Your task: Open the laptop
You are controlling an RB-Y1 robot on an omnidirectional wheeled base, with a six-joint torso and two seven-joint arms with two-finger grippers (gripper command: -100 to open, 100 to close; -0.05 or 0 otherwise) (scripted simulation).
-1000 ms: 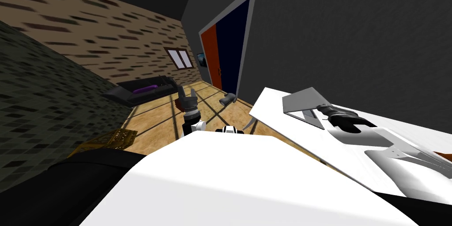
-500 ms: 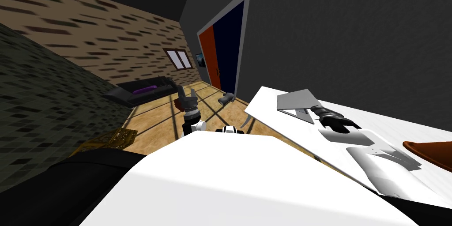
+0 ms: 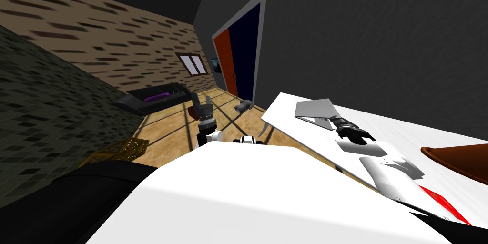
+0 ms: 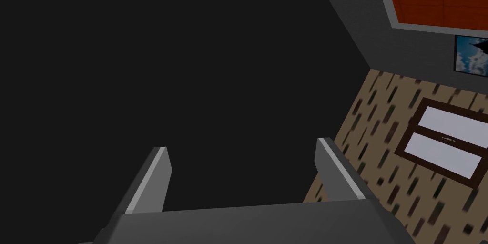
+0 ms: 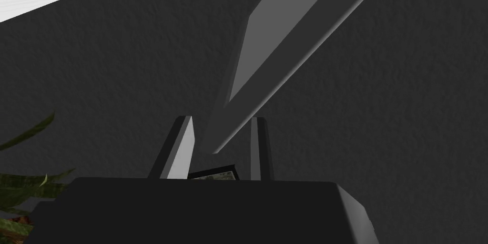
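Pinching the laptop's [image 3: 312, 109] lid [image 5: 276, 41] edge near the table's [image 3: 405, 129] far corner, the right gripper [image 5: 221, 119] grips something probably stiff, light, slippery; left gripper [image 4: 242, 144] gapes empty.

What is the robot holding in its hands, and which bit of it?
The right gripper pinches the grey laptop lid by one corner of its edge. The left gripper is open, holding nothing.

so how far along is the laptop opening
Done: the right gripper is shut on the laptop lid, and the lid stands partly raised off the base on the white table. In hand: the lift. Left: swing it fully open, let go. The left gripper is idle, open.
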